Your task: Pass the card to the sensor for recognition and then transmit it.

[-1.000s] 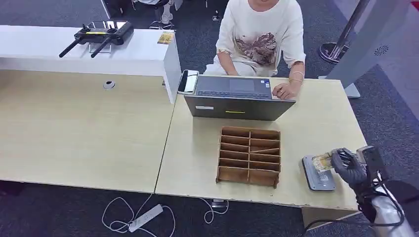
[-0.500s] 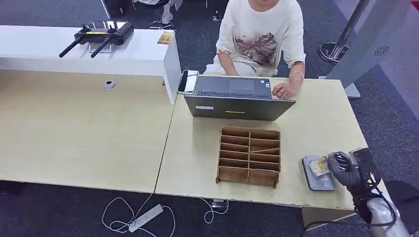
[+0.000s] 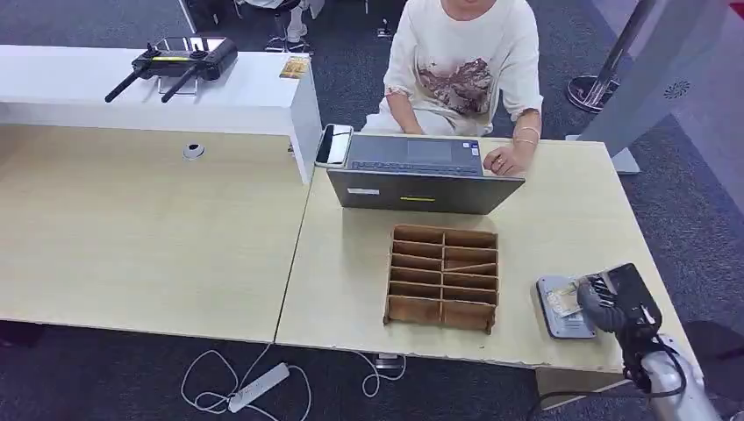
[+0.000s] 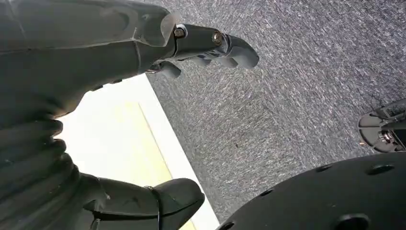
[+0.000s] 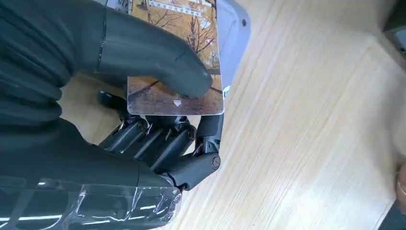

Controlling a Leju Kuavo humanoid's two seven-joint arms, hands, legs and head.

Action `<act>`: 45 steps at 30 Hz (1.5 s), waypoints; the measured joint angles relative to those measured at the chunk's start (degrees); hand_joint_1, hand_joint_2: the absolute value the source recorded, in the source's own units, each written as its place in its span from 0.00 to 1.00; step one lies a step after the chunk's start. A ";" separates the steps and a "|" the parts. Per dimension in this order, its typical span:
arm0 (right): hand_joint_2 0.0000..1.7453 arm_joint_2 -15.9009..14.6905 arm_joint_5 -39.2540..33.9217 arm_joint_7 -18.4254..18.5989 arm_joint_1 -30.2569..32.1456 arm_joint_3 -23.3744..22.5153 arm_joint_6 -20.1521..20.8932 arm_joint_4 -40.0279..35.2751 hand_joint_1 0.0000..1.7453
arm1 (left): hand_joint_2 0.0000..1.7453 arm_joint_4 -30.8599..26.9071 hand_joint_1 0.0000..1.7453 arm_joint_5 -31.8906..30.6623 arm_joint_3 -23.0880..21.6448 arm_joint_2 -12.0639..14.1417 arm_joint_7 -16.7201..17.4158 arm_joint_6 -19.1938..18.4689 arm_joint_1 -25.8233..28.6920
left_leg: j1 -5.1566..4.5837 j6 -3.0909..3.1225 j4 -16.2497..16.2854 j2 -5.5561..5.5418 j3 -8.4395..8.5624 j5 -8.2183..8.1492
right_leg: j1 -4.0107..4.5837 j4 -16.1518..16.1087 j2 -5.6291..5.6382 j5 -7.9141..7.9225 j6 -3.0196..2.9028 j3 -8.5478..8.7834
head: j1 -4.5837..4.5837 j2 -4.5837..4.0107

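My right hand [image 3: 605, 300] grips a card [image 3: 562, 301] printed with an autumn tree picture, thumb on top and fingers beneath. In the right wrist view the card [image 5: 177, 57] lies flat just over the grey sensor pad [image 5: 233, 38], pinched by the thumb of my right hand [image 5: 143, 72]. In the head view the sensor [image 3: 563, 307] sits on the table near the front right corner. My left hand [image 4: 158, 120] hangs beside the table edge over grey carpet, fingers apart, holding nothing.
A wooden slotted organizer [image 3: 443, 276] stands left of the sensor. Behind it a person [image 3: 465, 61] sits at an open laptop [image 3: 423, 174], one hand on its edge. A phone [image 3: 333, 145] lies by the laptop. A controller [image 3: 180, 61] rests on the white counter.
My right hand has lowered, bringing the card down flat over the sensor. The person's hand stayed in place on the laptop.
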 joint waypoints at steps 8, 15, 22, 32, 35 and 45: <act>1.00 0.11 6.52 2.89 -0.01 1.90 -5.54 -0.74 1.00 | 1.00 0.00 0.00 -0.11 0.00 0.00 0.18 -0.06 0.00 | 0.00 0.00 0.00 0.00 0.00 0.00 | 0.00 0.00 0.00 0.00 0.00 0.01 | 0.02 0.00; 1.00 0.55 9.17 3.63 -0.02 2.21 -6.96 -1.53 1.00 | 1.00 0.00 0.00 -0.11 0.02 0.00 0.33 -0.20 -0.03 | 0.00 0.00 0.00 0.01 0.01 0.00 | 0.00 0.00 0.01 0.00 0.00 0.01 | 0.00 0.00; 1.00 1.18 9.39 3.30 -0.08 2.12 -6.59 -1.97 1.00 | 1.00 0.00 0.00 0.04 0.15 0.00 0.33 -0.37 -0.05 | 0.00 0.00 0.00 0.01 0.02 0.00 | 0.00 0.00 0.01 0.00 0.00 0.01 | 0.00 0.00; 1.00 1.60 10.26 2.76 -0.29 1.47 -6.11 -2.01 1.00 | 1.00 0.00 0.00 0.15 0.33 0.00 0.33 -0.37 -0.06 | 0.00 0.00 0.00 0.02 0.02 0.00 | 0.00 0.00 0.02 0.01 0.00 0.02 | 0.00 0.00; 1.00 1.68 10.17 2.43 -0.30 1.16 -5.89 -2.01 1.00 | 1.00 0.00 0.00 0.15 0.48 0.00 0.33 -0.37 -0.06 | 0.00 0.00 0.00 0.02 0.03 0.00 | 0.00 0.00 0.02 0.01 0.00 0.01 | 0.00 0.00; 1.00 1.70 4.53 -2.12 -0.34 -1.75 -0.33 -2.38 1.00 | 1.00 0.00 0.00 0.22 0.96 0.04 0.22 -0.33 -0.05 | 0.00 0.00 0.00 0.01 0.02 0.00 | 0.00 0.00 0.02 0.00 0.00 0.01 | 0.00 0.00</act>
